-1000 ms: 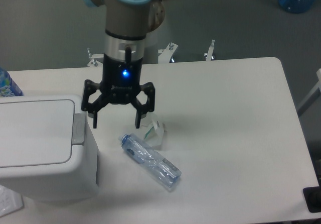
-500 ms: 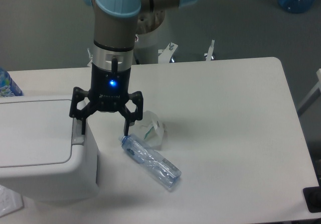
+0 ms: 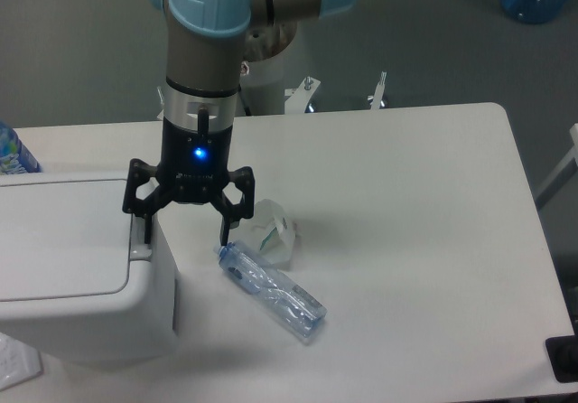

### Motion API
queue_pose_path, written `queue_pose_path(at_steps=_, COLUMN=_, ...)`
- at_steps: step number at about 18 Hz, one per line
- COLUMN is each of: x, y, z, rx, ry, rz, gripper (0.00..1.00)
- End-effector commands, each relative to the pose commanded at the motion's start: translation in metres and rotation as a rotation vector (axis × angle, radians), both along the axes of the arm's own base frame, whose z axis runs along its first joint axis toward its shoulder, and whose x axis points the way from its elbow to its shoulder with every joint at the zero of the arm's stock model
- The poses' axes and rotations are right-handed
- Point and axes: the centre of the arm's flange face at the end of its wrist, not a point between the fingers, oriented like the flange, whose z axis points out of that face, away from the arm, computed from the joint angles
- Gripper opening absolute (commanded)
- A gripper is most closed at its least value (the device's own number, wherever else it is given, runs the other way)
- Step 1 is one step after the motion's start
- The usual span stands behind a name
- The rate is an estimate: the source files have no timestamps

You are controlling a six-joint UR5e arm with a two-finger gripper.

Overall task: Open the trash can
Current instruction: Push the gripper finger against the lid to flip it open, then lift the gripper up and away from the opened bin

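Trash can (image 3: 77, 272) at left near edge of tabletop (image 3: 406, 240), lid down. Gripper (image 3: 185, 231) jaws spread wide, holding nothing; left finger over grey tab (image 3: 140, 238). Press straight down on tab, stay clear of bottle (image 3: 271, 290) near right finger.

Just left of the matt black gripper (image 3: 187, 237), the trash can (image 3: 77, 281) looks like smooth white plastic with a matt grey push-tab (image 3: 139, 236). Below and right of the gripper lies a glossy, clear, crushed plastic bottle (image 3: 271, 291) on the smooth matt white table (image 3: 406, 240).
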Motion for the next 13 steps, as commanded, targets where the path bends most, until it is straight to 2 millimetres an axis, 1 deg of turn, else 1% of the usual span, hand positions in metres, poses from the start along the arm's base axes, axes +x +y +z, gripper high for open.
queue_pose_path(at_steps=5, x=0.000, y=0.000, z=0.001, rx=0.000, ry=0.000, rz=0.000, gripper=1.00)
queue_pose_path(at_steps=7, x=0.000, y=0.000, z=0.005, rx=0.008, ry=0.006, rz=-0.002, gripper=1.00)
queue_pose_path(at_steps=11, x=-0.004, y=0.005, z=0.040, rx=0.058, ry=0.052, rz=-0.006, gripper=1.00)
queue_pose_path(at_steps=13, x=-0.014, y=0.002, z=0.054, rx=0.073, ry=0.094, rz=-0.020, gripper=1.00)
